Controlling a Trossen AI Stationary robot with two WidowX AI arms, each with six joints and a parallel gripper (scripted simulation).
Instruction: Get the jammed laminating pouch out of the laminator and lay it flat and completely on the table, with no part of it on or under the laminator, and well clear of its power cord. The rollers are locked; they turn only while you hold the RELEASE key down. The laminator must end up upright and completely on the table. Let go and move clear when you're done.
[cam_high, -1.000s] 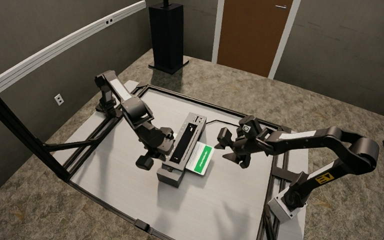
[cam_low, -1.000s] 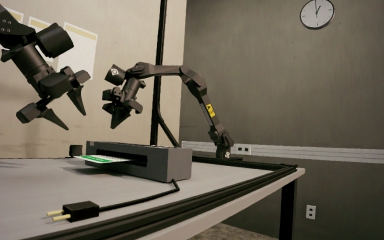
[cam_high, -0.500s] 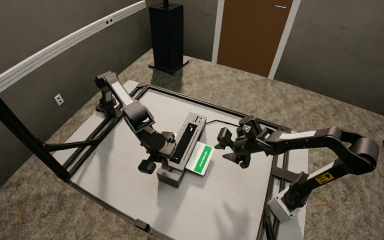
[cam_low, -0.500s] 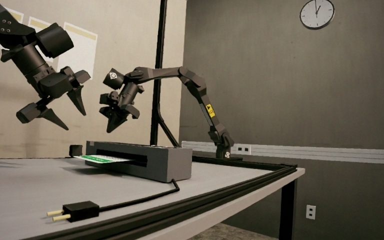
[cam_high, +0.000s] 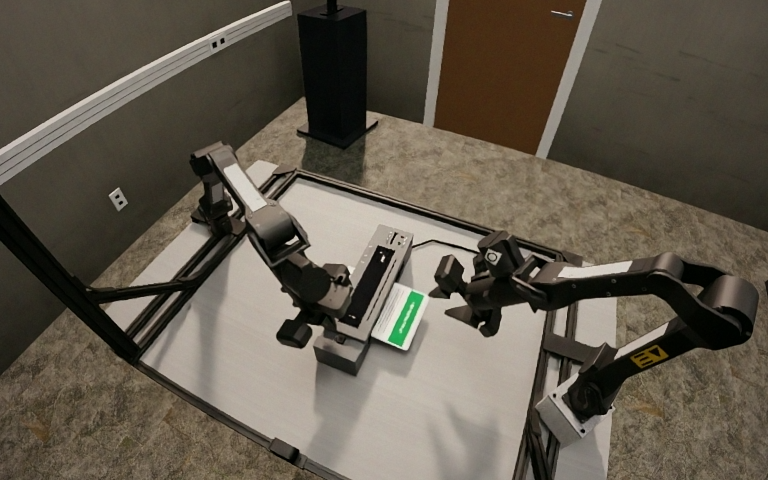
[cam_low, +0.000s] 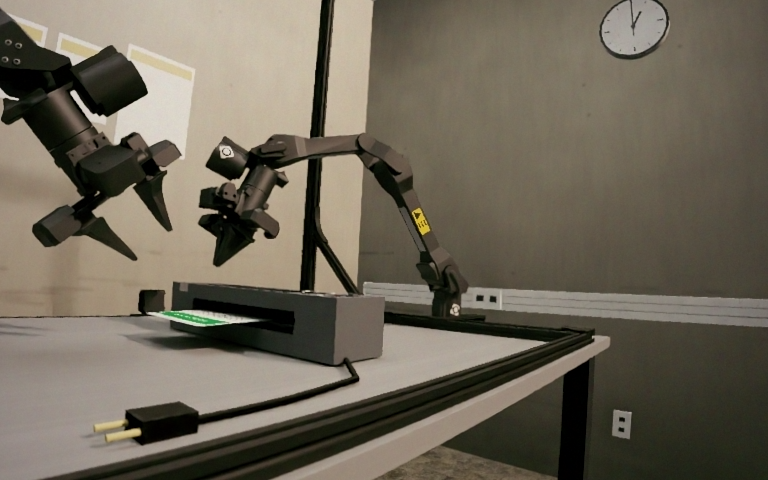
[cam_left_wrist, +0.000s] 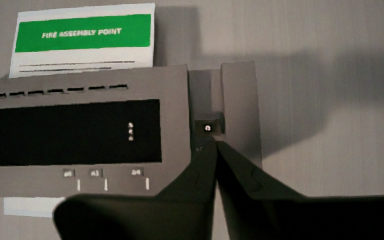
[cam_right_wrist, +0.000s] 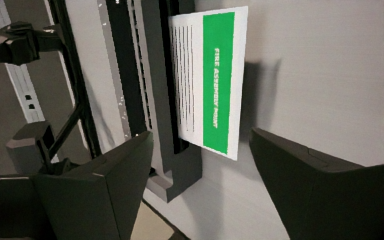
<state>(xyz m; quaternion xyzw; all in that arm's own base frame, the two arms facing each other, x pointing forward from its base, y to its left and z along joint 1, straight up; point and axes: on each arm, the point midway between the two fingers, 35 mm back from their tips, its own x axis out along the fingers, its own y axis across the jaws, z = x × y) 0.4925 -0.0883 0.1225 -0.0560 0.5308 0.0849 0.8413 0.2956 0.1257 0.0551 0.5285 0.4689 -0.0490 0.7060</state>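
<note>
The dark grey laminator (cam_high: 335, 355) (cam_low: 359, 328) (cam_left_wrist: 175, 90) (cam_right_wrist: 185, 167) stands upright on the table. The pouch with a green band (cam_high: 406, 319) (cam_low: 198, 319) (cam_left_wrist: 82, 32) (cam_right_wrist: 218, 82) sticks out of one long side, raised off the table. Its other end shows as a white strip at the opposite side in the left wrist view. The RELEASE key (cam_high: 340, 339) (cam_left_wrist: 207, 128) sits in a recess near one end. My left gripper (cam_low: 218, 264) (cam_left_wrist: 215, 148) is shut and empty, above that end; its tips appear just beside the key. My right gripper (cam_high: 440, 302) (cam_low: 152, 244) (cam_right_wrist: 201, 137) is open, above and beyond the pouch's green end.
The power cord (cam_high: 447, 244) (cam_low: 271, 402) leaves the laminator's end away from the key. Its plug (cam_low: 164, 421) lies on the table near the frame rail. Black rails (cam_high: 396, 206) (cam_low: 453, 390) edge the table.
</note>
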